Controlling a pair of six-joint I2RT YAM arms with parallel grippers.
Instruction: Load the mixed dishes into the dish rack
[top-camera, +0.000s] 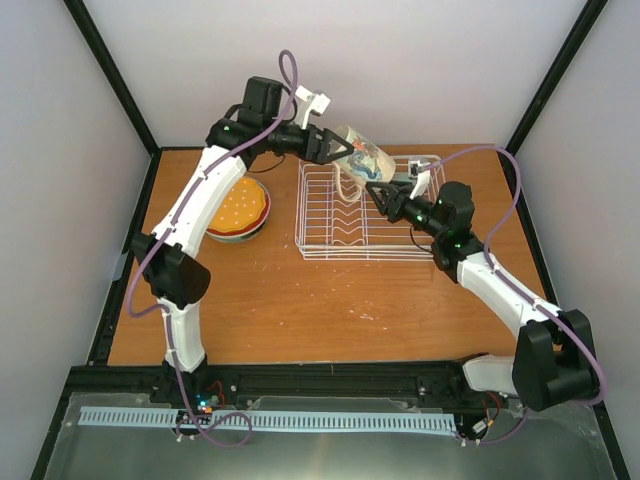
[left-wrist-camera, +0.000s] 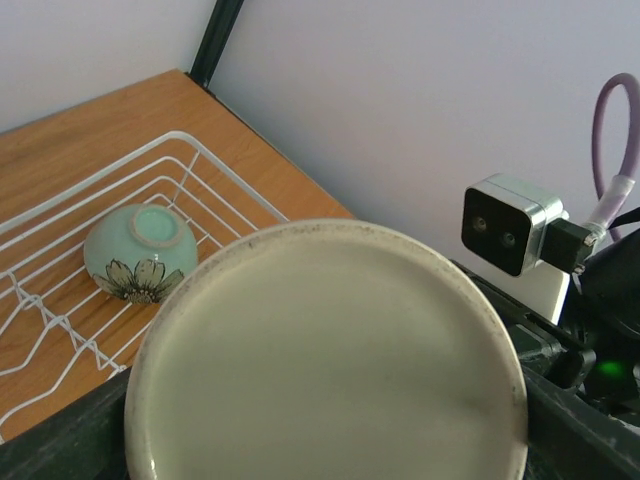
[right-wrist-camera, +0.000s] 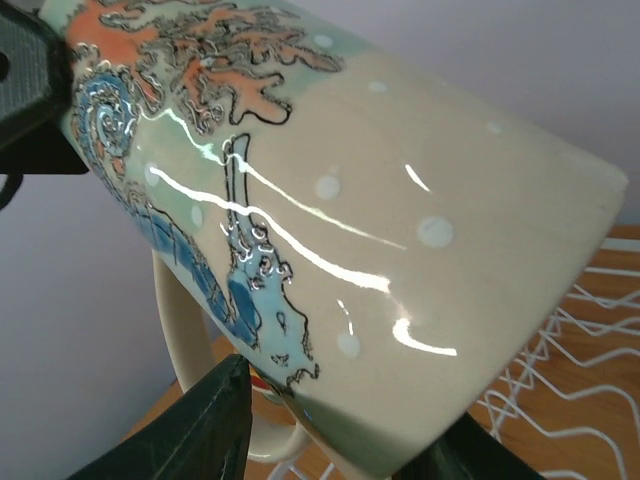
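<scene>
1. The left claw (top-camera: 337, 150) holds a cream mug (top-camera: 358, 158), painted with orange, blue and teal waves, tipped on its side in the air above the back of the white wire dish rack (top-camera: 335, 225).
2. Seen from the left wrist, the mug's flat round end fills the frame, with a dark finger (left-wrist-camera: 60, 440) pressed to it at either edge. The jaws are spread to the mug's full width and clamped on it.
3. The right claw (top-camera: 381, 190) meets the mug from the other side, and its two fingers (right-wrist-camera: 205, 420) stand partly open around the lower end. The pictures do not show whether they are pressing on the mug or only bracketing it.
4. The mug's handle (right-wrist-camera: 175, 320) hangs downward, just beside the right claw's left finger.
5. A small teal bowl (left-wrist-camera: 140, 252) with a daisy on its side lies upside down inside the rack, near its far rim.
6. A stack of plates (top-camera: 238, 208) sits on the wooden table (top-camera: 300, 300) just left of the rack. An orange-yellow scalloped plate is on top, and red and teal edges show beneath it.
</scene>
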